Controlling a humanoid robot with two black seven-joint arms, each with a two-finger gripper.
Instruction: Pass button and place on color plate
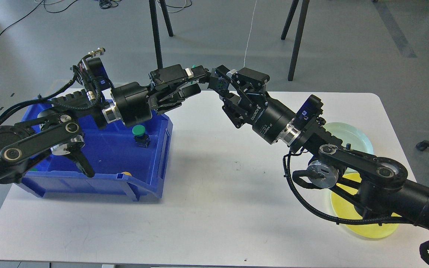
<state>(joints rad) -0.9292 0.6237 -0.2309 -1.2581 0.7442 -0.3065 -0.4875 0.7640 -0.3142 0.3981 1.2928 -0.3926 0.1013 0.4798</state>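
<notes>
A button [217, 79] with a dark body hangs in the air above the table's back edge, between my two grippers. My right gripper [225, 79] is shut on its body from the right. My left gripper [196, 79] is just left of it, and its fingers [190, 89] stand spread apart and off the button. A yellow plate [371, 229] lies at the front right, partly under my right arm. A pale green plate [352, 136] lies behind it.
A blue bin [151, 186] stands on the left of the white table [214, 208]. It holds a green-capped button [139, 131] and a yellow one [126, 174] at its front wall. My left arm reaches over the bin. Stand legs rise from the floor behind the table.
</notes>
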